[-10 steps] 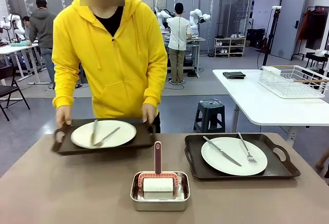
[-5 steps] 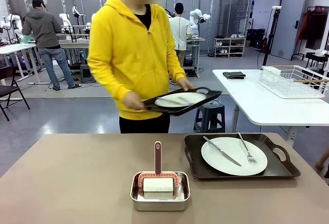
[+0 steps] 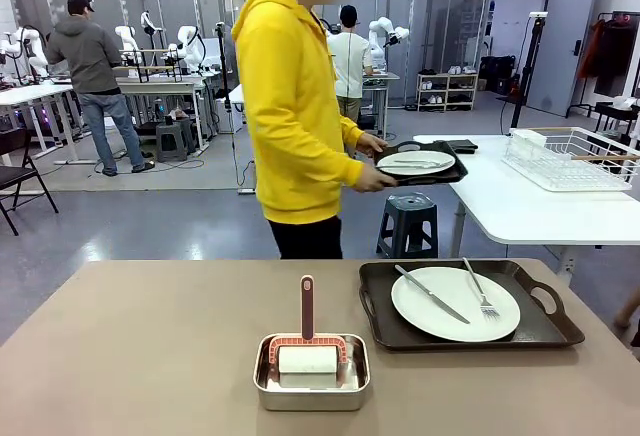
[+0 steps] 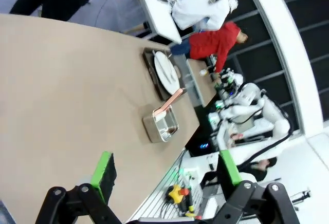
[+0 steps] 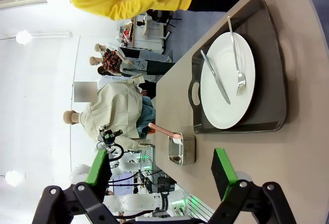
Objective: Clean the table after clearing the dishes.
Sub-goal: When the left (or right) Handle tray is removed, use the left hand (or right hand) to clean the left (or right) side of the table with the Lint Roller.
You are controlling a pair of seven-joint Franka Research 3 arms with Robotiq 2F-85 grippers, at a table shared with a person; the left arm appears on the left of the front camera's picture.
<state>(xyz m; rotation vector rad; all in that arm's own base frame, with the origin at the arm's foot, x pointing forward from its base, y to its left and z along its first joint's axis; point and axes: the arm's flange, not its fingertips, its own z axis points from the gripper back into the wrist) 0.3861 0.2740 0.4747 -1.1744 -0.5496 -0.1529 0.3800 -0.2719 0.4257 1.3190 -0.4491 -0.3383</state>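
On the right of the taupe table [image 3: 130,356] sits a dark tray [image 3: 470,341] with a white plate [image 3: 425,318], a knife and a fork. A person in a yellow hoodie stands beyond the far edge, holding a second tray [image 3: 458,161] with a plate [image 3: 415,163] in the air, next to the white side table. The left wrist view has my left gripper [image 4: 167,170] open above the table [image 4: 67,90], far from the tray [image 4: 149,62]. My right gripper [image 5: 160,170] is open too, off the near side of the tray [image 5: 267,70] and its plate [image 5: 221,111].
A small steel pan [image 3: 310,366] holding a red-handled roller with a white roll sits at the table's front middle. Beyond the table are a white side table [image 3: 500,206] with a wire rack [image 3: 570,161], and a grey stool [image 3: 408,221]. Other people stand far back.
The person has lifted the left tray off the table, turned and carried it to the right towards the white side table. The right tray and the pan have not moved.
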